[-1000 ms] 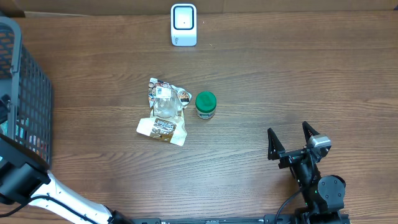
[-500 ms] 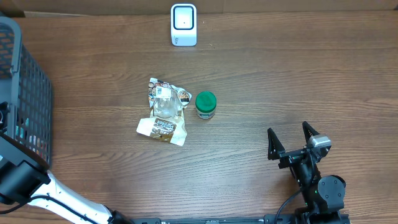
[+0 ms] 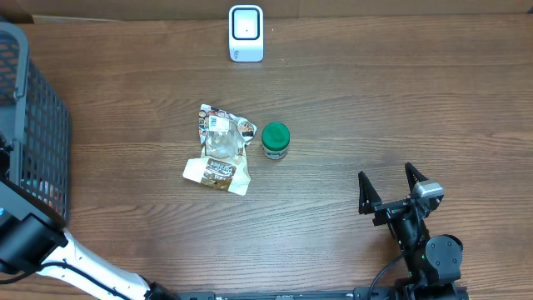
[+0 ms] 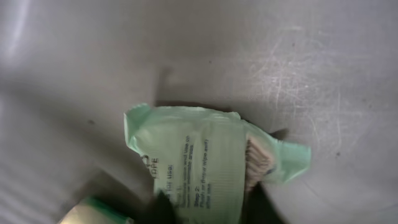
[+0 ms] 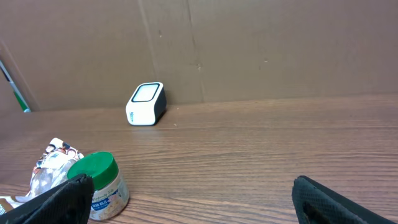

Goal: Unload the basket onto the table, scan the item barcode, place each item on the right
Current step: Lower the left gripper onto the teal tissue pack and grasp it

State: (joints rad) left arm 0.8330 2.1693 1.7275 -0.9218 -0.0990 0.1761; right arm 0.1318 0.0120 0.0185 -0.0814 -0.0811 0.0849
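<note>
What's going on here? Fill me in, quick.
The left hand is reaching down, apparently inside the black basket, and is shut on a pale green packet. The right hand sits open and empty at its own side of the table. The white scanner stands at the far edge, a snack bag and green-lidded jar in the middle. Nothing is at the scanner yet.

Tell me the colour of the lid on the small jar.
The lid is green, clearest in the overhead view.

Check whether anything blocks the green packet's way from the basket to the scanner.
The basket encloses the green packet, which must be lifted over its wall. Beyond that, bare table leads to the scanner; the snack bag and jar sit aside.
</note>
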